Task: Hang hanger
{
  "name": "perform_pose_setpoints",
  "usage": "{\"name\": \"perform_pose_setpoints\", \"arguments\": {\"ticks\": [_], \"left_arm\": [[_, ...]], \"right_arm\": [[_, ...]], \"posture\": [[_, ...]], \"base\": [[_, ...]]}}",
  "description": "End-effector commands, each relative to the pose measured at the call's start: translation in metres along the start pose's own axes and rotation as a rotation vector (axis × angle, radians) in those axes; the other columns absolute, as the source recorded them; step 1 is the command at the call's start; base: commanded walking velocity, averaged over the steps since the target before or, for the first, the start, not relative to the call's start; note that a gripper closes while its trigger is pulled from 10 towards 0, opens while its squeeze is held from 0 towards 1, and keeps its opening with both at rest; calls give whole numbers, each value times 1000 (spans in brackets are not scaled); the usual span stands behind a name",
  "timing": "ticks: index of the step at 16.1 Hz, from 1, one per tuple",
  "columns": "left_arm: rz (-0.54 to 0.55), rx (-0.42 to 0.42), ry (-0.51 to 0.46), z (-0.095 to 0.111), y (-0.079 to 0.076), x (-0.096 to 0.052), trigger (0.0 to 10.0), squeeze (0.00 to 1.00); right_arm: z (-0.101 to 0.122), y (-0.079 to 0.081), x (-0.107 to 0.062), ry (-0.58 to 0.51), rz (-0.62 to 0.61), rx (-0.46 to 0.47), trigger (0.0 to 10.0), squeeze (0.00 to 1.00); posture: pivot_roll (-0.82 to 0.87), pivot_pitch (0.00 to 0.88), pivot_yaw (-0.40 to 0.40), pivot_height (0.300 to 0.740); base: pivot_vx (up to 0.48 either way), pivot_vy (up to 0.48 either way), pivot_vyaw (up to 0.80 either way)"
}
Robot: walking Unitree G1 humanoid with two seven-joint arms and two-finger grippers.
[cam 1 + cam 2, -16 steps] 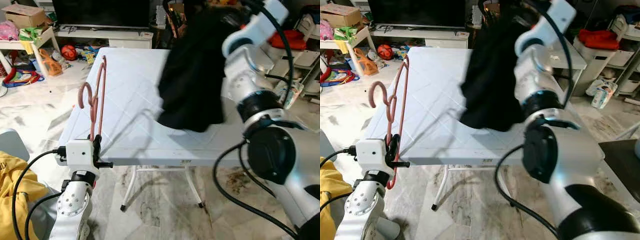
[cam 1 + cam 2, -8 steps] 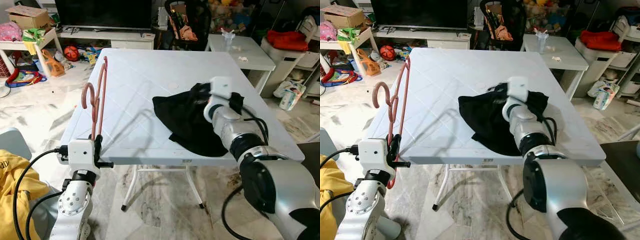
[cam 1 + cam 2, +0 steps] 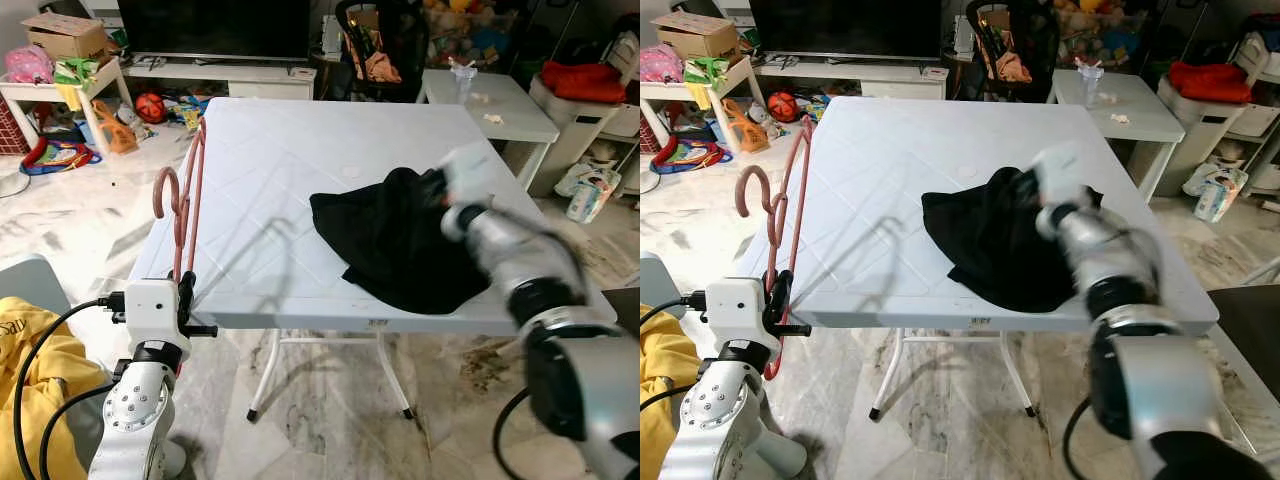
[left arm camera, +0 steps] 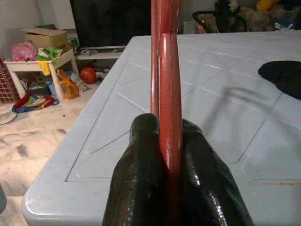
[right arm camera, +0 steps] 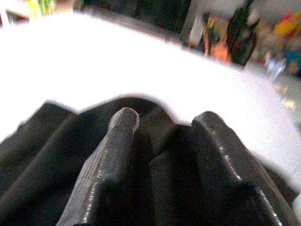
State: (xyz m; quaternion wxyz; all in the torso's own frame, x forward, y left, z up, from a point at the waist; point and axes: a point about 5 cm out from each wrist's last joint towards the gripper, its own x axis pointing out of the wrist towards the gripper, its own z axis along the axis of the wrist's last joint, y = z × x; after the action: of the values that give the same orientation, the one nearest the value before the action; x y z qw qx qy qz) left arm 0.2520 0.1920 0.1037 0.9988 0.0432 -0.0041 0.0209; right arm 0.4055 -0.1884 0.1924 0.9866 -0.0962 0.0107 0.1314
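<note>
While left fingers [image 4: 171, 188] pinch the hanger [image 3: 186, 205] beside the worktop [image 3: 270, 170], right fingers [image 5: 117, 160], spread over the black cloth [image 3: 400, 240], must next dress it.

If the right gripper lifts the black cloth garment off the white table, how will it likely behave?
The black cloth garment lies crumpled in soft folds, so it will probably droop limply. It looks light and unlikely to slide far. The right gripper has its fingers apart over the folds.
</note>
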Motion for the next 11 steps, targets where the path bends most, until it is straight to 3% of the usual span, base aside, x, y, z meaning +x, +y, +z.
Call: {"name": "perform_pose_setpoints", "arguments": {"ticks": [1,3,4,6,7,11], "left_arm": [[-5,2,56,-10,0,-1,10000,0],[-16,-2,56,-9,-2,1,10000,0],[-24,-5,56,-9,-4,0,10000,0],[-35,-8,57,-9,-4,0,10000,0],[-42,-8,62,-10,-4,-2,10000,0],[-59,-15,65,-10,-5,-2,10000,0]], "right_arm": [[8,-8,-2,-51,5,24,10000,1000],[10,-26,-12,-84,28,81,10000,1000],[9,-33,-18,-89,107,150,10000,1000],[4,-32,-26,-40,315,139,10000,1000],[-10,-29,-40,43,528,87,10000,1000],[-35,-34,-68,198,766,133,10000,1000]], "posture": [[2,0,-52,740],[-2,0,-47,740],[2,0,-46,740],[4,0,-44,740],[4,0,-43,740],[6,0,-42,740]], "base": [[0,0,0],[0,0,0],[0,0,0],[0,0,0],[0,0,0],[0,0,0]]}}
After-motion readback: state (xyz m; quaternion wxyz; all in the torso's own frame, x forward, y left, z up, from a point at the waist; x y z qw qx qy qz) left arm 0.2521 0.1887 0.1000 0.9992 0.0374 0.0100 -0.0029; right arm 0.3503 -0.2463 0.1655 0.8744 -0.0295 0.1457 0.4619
